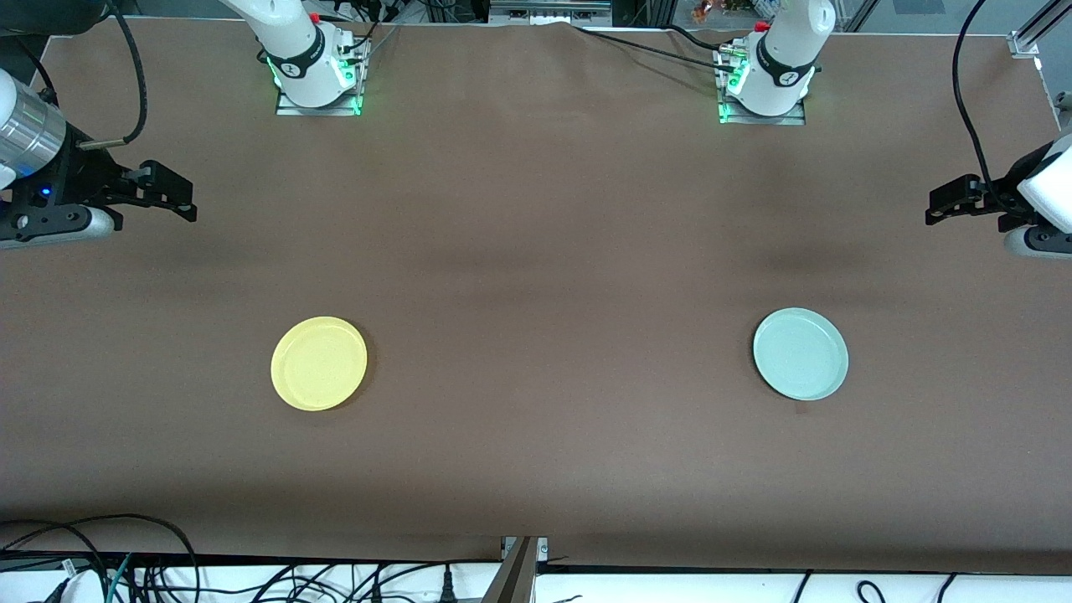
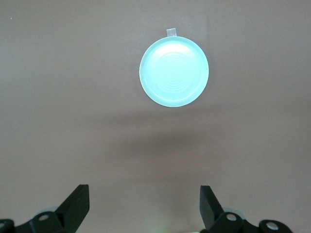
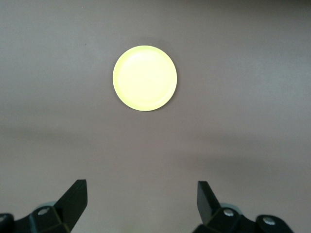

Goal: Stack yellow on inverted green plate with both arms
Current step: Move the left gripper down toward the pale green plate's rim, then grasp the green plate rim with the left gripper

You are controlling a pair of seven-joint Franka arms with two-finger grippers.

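The yellow plate [image 1: 319, 363] lies flat on the brown table toward the right arm's end, rim up. It also shows in the right wrist view [image 3: 145, 77]. The green plate [image 1: 801, 353] lies flat toward the left arm's end, hollow side down, and shows in the left wrist view [image 2: 174, 72]. My right gripper [image 1: 180, 199] hangs open and empty above the table, off to the side of the yellow plate; its own view [image 3: 141, 183] shows the fingers spread wide. My left gripper [image 1: 936, 205] hangs open and empty likewise near the green plate; its own view [image 2: 143, 188] shows the same.
A small pale tab [image 2: 171, 32] sticks out from under the green plate's edge. The two arm bases [image 1: 316, 79] [image 1: 764, 88] stand along the table's edge farthest from the front camera. Cables [image 1: 126, 569] lie off the table's near edge.
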